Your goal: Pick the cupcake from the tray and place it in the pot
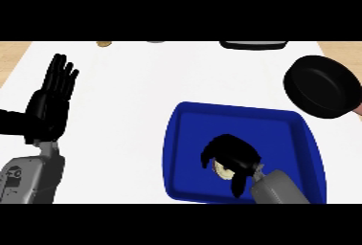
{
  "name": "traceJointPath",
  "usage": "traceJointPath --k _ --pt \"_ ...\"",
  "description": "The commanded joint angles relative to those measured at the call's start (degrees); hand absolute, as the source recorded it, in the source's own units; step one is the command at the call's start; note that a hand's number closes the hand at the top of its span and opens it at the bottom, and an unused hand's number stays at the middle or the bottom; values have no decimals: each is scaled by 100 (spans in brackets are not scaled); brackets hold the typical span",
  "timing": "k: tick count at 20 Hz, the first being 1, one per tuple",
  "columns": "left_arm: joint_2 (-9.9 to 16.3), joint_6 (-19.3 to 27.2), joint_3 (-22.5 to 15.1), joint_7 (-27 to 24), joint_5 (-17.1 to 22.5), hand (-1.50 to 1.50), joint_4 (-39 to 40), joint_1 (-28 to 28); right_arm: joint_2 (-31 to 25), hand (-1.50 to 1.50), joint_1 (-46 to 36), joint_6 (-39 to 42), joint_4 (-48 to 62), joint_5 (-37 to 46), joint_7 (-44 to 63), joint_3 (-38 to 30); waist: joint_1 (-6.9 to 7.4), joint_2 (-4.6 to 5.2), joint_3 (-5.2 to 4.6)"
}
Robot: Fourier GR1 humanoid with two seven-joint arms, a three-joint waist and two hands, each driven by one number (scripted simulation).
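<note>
Right hand [230, 154] curled around cupcake [222, 170] in tray [185, 143]

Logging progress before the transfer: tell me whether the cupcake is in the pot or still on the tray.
Still on the tray: the cupcake shows pale under the right robot hand curled round it. The pot sits apart.

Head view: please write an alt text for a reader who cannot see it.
The robot's right hand curls round a pale cupcake inside a blue tray on a white counter. A black pot sits beyond the tray at the right. The left hand rests open at the left, fingers up.
</note>
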Motion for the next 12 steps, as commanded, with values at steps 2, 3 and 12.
traceJointPath --k 2,3,12 --pt "-138 -56 -18 -341 -83 0 287 32 261 150 208 -379 65 365 -40 246 -10 68 83" --pt "-154 162 -167 80 -229 0 -51 -119 450 150 -47 -634 495 377 -97 125 15 70 86" --pt "38 -145 127 -57 14 0 71 53 858 150 -199 -428 -459 819 1751 -322 35 71 77"
